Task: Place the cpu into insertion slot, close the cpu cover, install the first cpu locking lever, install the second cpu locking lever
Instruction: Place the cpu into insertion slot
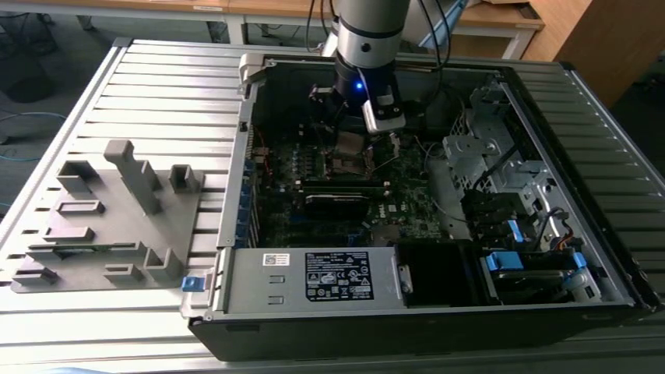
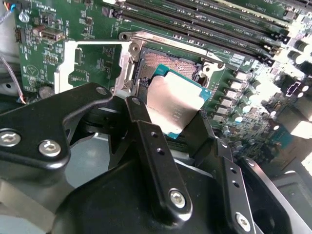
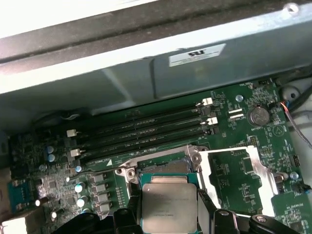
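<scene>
Exterior view, gripper (image 1: 364, 134): lowered inside the open computer case (image 1: 416, 335), over the motherboard.
Exterior view, bench (image 1: 156, 86): slatted; carries the case, with a grey fixture (image 1: 114, 210) at the exterior view's left.
Second wrist view, gripper (image 2: 168, 111): closed on the cpu (image 2: 178, 95), black fingers (image 2: 146, 136) on opposite edges.
Second wrist view, cpu: held just over the insertion slot (image 2: 163, 66); contact cannot be told.
Second wrist view, cpu cover (image 2: 66, 68): swung open, clear of the slot.
First wrist view, cpu (image 3: 168, 197): clamped in the gripper (image 3: 168, 217), at the insertion slot (image 3: 163, 168).
First wrist view, cpu cover (image 3: 262, 168): open, beside the slot.
First wrist view, memory slots (image 3: 146, 129): near the slot.
</scene>
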You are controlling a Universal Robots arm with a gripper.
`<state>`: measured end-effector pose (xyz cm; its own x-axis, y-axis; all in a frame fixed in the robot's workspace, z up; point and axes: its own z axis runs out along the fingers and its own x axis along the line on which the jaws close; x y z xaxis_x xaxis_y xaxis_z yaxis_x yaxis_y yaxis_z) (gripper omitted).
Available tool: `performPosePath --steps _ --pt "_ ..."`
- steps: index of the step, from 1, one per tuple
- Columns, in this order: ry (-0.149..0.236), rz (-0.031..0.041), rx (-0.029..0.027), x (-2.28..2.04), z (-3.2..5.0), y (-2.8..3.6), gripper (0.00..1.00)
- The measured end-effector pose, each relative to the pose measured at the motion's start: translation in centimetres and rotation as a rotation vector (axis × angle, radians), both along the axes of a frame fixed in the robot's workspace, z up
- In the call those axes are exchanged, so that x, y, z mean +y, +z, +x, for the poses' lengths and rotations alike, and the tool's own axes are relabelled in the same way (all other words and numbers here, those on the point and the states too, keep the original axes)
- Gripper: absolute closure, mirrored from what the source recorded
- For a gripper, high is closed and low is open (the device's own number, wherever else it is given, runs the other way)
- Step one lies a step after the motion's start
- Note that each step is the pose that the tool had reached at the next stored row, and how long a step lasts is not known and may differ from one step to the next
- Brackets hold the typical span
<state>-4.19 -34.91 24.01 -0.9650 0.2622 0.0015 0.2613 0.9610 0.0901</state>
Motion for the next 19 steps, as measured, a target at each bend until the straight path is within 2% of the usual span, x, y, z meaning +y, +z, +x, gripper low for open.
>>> performPosePath --steps 4,11,13,19 --pt "-0.043 -0.0001 0.0002 0.00 0.00 -0.03 0.46" --pt "-0.045 0.0000 0.0000 0.00 0.00 -0.03 0.46" --pt "-0.058 -0.0001 -0.0001 0.00 0.00 -0.04 0.46" --pt "-0.139 -0.0008 0.0001 0.00 0.00 -0.07 0.46"
